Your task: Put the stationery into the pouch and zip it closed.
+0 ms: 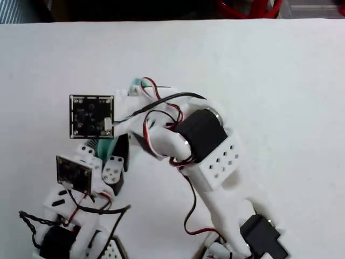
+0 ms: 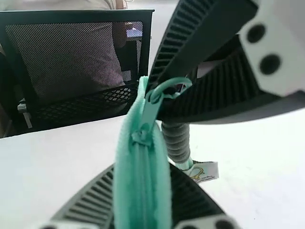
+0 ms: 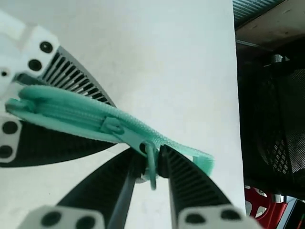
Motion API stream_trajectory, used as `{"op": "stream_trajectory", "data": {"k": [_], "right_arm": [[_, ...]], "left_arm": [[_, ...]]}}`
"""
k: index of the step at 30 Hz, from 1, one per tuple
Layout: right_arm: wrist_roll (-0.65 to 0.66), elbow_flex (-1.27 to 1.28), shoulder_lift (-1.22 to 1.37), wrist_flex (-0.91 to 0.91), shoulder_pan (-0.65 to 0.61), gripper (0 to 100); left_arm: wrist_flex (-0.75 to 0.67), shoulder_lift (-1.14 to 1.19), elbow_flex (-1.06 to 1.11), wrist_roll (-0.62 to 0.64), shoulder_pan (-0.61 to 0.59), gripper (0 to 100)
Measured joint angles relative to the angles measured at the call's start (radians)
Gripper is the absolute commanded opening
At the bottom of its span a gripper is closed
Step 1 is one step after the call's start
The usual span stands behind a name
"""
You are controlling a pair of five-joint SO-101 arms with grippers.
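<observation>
Right wrist view, right hand (image 3: 151, 160) pinching zipper pull (image 3: 153, 180)

The mint-green fabric zip pouch (image 2: 138, 162) sits in the left pincer (image 2: 141, 195), over the white desk (image 1: 269, 70). The right pincer (image 3: 151, 153) pinches the zip pull (image 3: 150, 167) at its far end.

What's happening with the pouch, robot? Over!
Left tool shut on pouch. Right tool shut on zipper pull. Nothing seen in the way.

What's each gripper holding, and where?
Left gripper clamps the pouch across its body; right gripper pinches the zipper pull.
</observation>
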Motion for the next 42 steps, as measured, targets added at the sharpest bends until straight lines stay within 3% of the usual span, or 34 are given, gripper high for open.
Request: {"op": "stream_trajectory", "data": {"k": [3, 25, 32, 42], "right_arm": [[-0.005, -0.002, -0.006, -0.005, 0.012, 1.9], [-0.402, 0.021, -0.002, -0.265, 0.221, 1.9], [-0.431, 0.091, 0.020, -0.345, 0.322, 1.9], [-0.465, 0.106, 0.031, -0.359, 0.336, 1.9]], "left_arm": [[-0.003, 0.000, 0.000, 0.000, 0.002, 2], [-0.018, 0.000, -0.006, 0.000, -0.006, 2], [-0.018, 0.000, 0.000, 0.000, -0.002, 2], [-0.018, 0.000, 0.005, 0.000, -0.002, 2]]}}
